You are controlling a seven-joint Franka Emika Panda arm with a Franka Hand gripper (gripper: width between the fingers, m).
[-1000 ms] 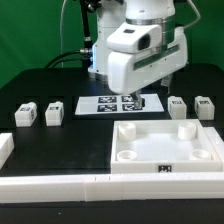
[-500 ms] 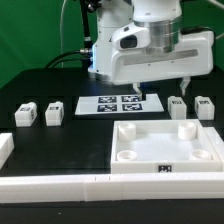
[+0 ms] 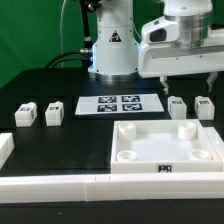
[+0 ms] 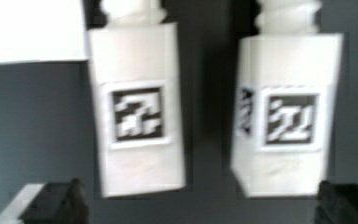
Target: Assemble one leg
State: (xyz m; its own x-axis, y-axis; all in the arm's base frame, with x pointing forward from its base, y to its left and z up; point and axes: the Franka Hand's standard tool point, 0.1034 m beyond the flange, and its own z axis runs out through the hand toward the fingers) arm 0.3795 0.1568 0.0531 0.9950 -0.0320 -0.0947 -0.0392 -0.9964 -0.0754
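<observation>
White legs [image 3: 178, 107] all sit loose, none fitted to the panel [image 3: 140, 166]; the gripper [image 4: 202, 205] hovers spread above two, empty.

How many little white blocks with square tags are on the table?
4. In the exterior view: outer left leg, inner left leg, inner right leg and outer right leg, the last two below the gripper. The arm may hide others.
</observation>
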